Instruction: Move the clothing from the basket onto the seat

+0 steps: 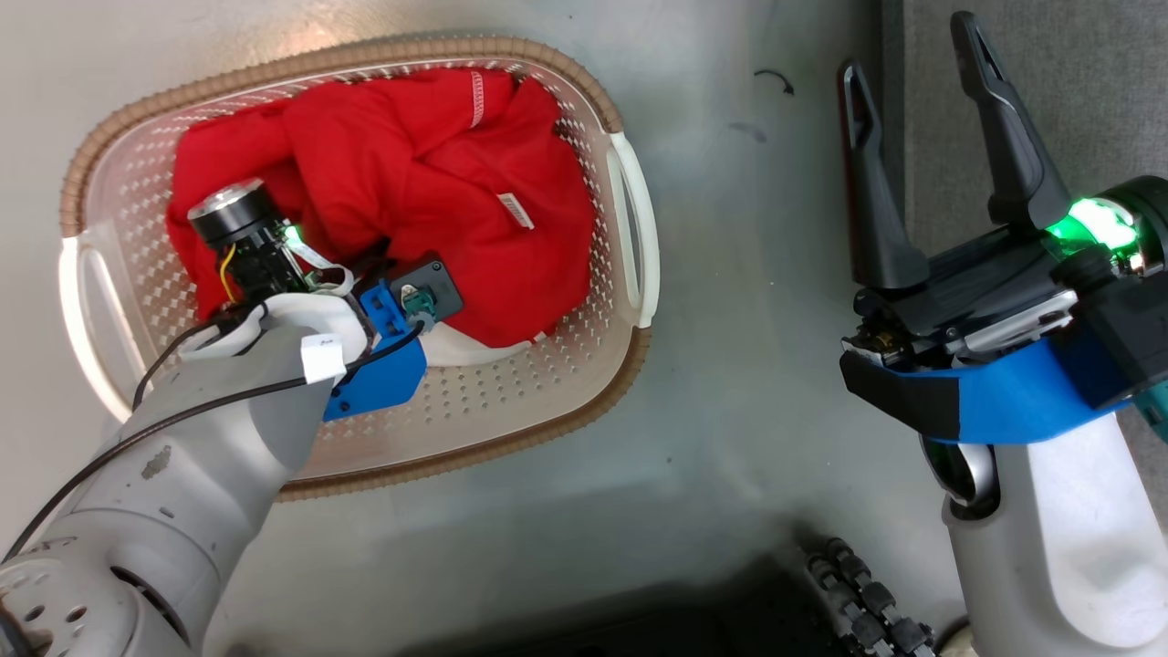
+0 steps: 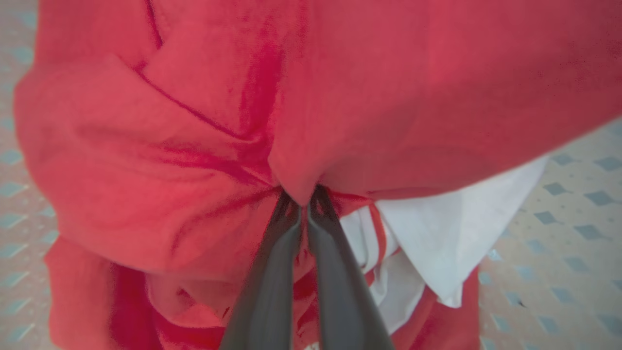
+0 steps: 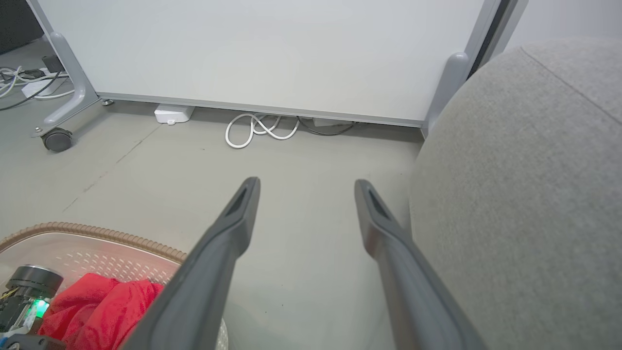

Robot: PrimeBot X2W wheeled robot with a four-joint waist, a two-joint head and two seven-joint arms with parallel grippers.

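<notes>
The red clothing (image 1: 438,173) lies bunched in the cream perforated basket (image 1: 511,401) on the floor. My left arm reaches down into the basket, its wrist over the garment's near left part. In the left wrist view my left gripper (image 2: 303,199) is shut, its two dark fingers pinching a fold of the red clothing (image 2: 388,97) beside a white panel, with the basket (image 2: 573,194) floor around it. My right gripper (image 1: 908,50) hangs open and holds nothing, right of the basket beside the grey seat (image 1: 1049,73). Its fingers frame bare floor, with the seat (image 3: 525,194) at their right.
A white board on castors (image 3: 272,48) stands beyond the floor ahead of my right gripper (image 3: 306,183), with a coiled white cable (image 3: 262,129) and a small white box (image 3: 172,114) at its foot. Grey floor (image 1: 748,365) separates basket and seat.
</notes>
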